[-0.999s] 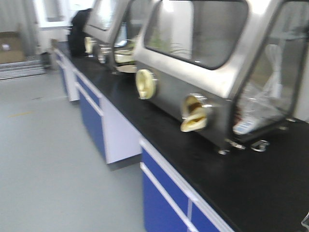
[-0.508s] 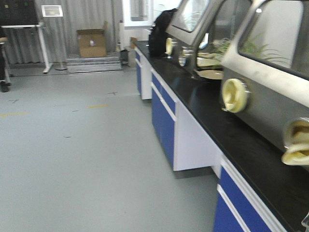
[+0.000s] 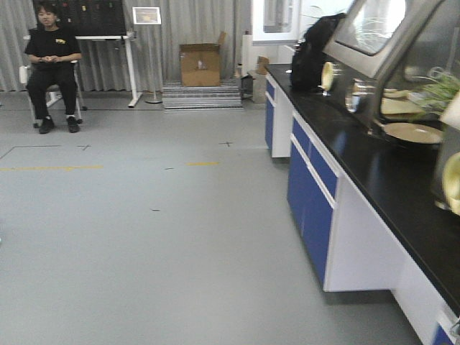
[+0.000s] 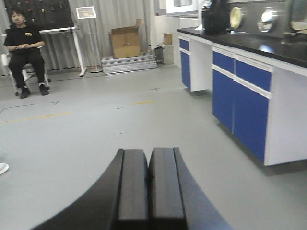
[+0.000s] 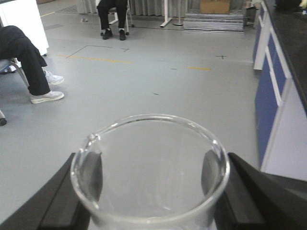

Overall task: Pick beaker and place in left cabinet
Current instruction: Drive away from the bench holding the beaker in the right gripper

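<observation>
In the right wrist view my right gripper is shut on the beaker, a clear glass cylinder with a pouring spout at its rim on the left; the black fingers press its two sides and it is held above the grey floor. In the left wrist view my left gripper is shut and empty, its two pads touching, above the floor. Neither gripper shows in the front view. The left cabinet is out of view.
Blue-fronted white units with a black countertop run along the right, carrying steel glove boxes and a black bag. A seated person and a cardboard box are at the back wall. Another person's legs are at the left.
The front view has swung left: the glove boxes and counter slid to the right edge, and the open floor, back wall and seated person came into view.
</observation>
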Motion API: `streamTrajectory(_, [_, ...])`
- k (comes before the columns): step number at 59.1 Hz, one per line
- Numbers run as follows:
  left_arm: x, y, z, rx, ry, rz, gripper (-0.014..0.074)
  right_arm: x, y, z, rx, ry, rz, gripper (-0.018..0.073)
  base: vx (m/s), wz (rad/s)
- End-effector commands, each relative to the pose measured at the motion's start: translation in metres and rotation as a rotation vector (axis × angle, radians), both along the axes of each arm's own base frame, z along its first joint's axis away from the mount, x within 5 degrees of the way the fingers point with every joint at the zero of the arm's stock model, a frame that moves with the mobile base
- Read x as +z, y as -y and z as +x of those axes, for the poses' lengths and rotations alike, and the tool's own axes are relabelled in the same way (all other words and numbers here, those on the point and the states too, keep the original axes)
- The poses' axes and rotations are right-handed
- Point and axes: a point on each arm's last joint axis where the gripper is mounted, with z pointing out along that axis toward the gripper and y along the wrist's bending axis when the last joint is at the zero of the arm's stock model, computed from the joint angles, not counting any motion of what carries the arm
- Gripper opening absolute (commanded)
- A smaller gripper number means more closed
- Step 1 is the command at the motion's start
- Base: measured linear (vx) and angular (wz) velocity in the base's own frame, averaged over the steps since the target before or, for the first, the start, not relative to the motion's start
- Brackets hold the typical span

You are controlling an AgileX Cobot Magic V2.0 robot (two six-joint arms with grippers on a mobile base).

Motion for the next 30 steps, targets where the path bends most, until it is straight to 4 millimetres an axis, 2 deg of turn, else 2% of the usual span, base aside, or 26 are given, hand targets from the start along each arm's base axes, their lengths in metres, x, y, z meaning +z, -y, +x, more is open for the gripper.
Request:
streamTrajectory(1, [0.0041,0.0010,-0.0011,-0.015,0.092,-0.016,-0.0008,0.0159,-0.0023,-0.0002,0.030,0.093,0.021,-0.0004,0.53,0.27])
streamTrajectory(30, [0.0041,0.0010,-0.0011,-0.015,0.092,-0.016,-0.0008,0.0159,-0.0023,-0.0002,0.030,0.093,0.021,-0.0004,0.64,0.24])
